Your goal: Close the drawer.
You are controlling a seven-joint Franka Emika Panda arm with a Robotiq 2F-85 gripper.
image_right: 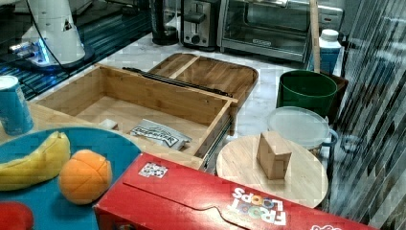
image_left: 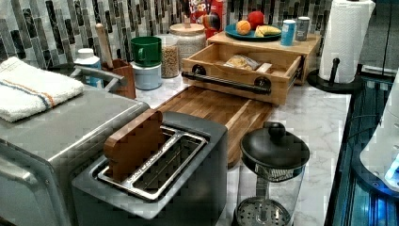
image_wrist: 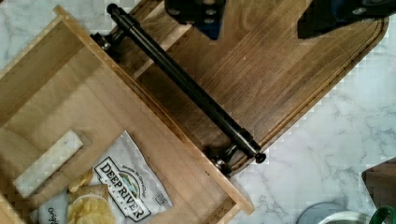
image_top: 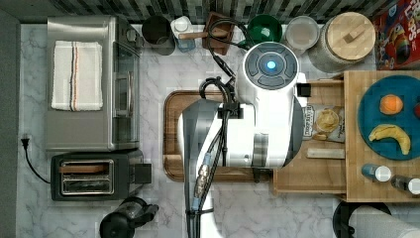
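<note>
Above the wooden tray, the pincer hangs apart beside the open drawer.

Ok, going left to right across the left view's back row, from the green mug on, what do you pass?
Green mug → wood-lidded jar → open drawer with its black bar handle → blue plate of fruit → two cans → paper towel roll.

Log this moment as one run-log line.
drawer: open, chip bag inside | handle: untouched | gripper: open, above tray | close: not yet done
</note>
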